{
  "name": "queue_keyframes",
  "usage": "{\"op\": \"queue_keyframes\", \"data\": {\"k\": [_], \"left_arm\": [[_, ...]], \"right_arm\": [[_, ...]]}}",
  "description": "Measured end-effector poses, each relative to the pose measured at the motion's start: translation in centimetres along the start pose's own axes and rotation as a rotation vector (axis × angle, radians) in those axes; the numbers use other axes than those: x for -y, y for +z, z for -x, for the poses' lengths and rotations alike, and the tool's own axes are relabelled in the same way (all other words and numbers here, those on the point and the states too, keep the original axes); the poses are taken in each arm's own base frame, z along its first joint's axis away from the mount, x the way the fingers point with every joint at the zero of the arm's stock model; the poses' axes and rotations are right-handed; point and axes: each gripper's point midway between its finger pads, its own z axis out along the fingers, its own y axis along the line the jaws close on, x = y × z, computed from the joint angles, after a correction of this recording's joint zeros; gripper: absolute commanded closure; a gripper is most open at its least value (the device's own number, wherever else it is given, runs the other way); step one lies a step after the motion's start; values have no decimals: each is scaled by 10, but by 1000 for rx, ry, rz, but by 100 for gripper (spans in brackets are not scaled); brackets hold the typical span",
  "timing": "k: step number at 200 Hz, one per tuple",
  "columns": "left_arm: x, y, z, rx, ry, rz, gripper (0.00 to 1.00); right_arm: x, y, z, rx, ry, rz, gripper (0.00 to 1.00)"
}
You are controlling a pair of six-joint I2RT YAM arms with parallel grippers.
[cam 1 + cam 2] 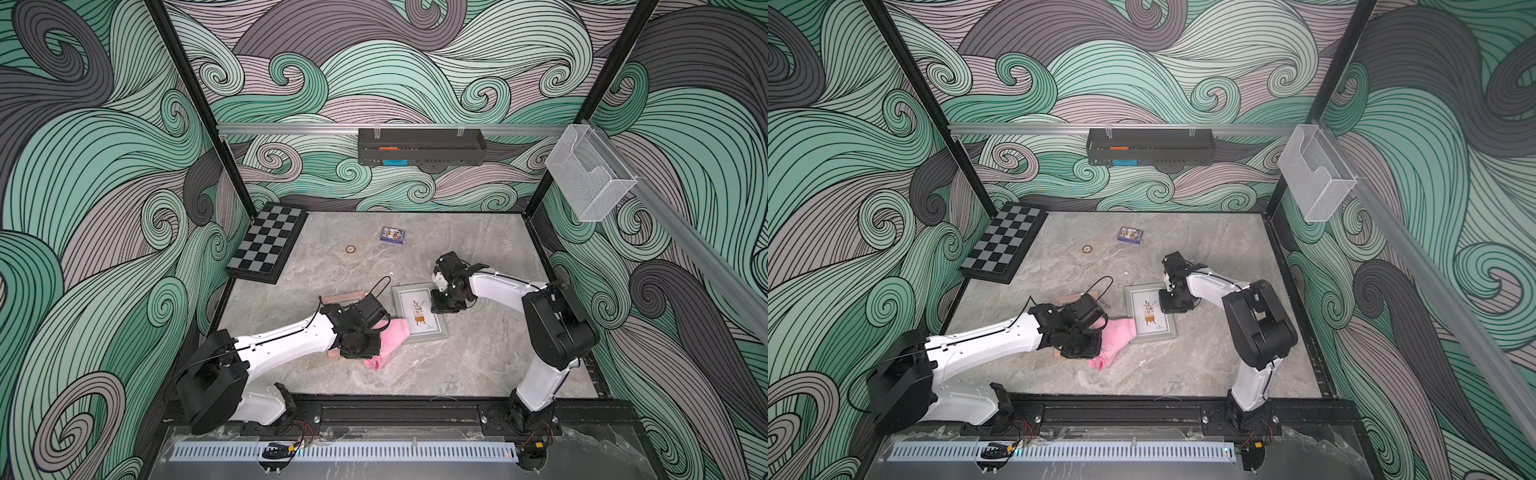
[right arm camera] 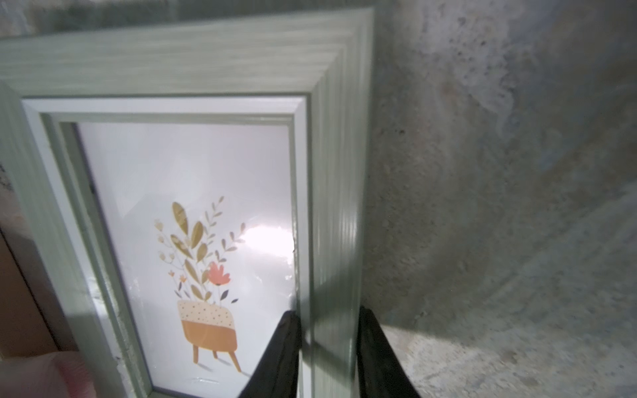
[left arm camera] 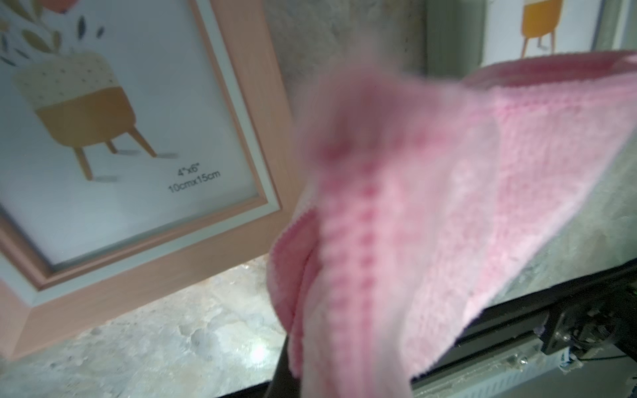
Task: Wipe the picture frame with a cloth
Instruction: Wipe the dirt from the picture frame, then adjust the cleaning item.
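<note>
Grey marbled tabletop [image 1: 478, 365] fills the cell floor, and in both top views I see the green picture frame [image 1: 419, 311] [image 1: 1150, 313] lying flat near its middle. From above, the left gripper [image 1: 376, 332] is buried under its own wrist. Only the left wrist view shows the pink cloth [image 3: 431, 206] bunched right at the lens, and the peach frame [image 3: 262, 103] that the arm mostly covers from above. The claw is pressed together on the cloth [image 1: 392, 336], whose far edge overlaps the green frame's near left corner. The right wrist view shows the right gripper [image 2: 327, 317] straddling that frame's side rail, one finger on the glass side and one on the outer edge.
</note>
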Motion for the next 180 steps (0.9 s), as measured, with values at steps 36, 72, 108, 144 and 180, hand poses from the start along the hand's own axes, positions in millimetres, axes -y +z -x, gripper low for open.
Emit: {"op": "queue_keyframes", "data": {"k": [36,72,108,144,180], "left_arm": [[27,-48,16,126,32,-152,100],[37,-77,50,307,12,-224,100],[26,-61,81,383,-79,-256,100],[42,-66,97,395,-77,-401,100],[64,-75,99,392,-24,-556,100]], "right_arm": [[1,-4,-1,14,-6,-8,68],[-18,-42,-5,78,-62,36,57],[-74,-99,-3,216,-204,168,51],[-101,-111,-7,210,-215,321,43],[-139,-114,-12,182,-197,565,36]]}}
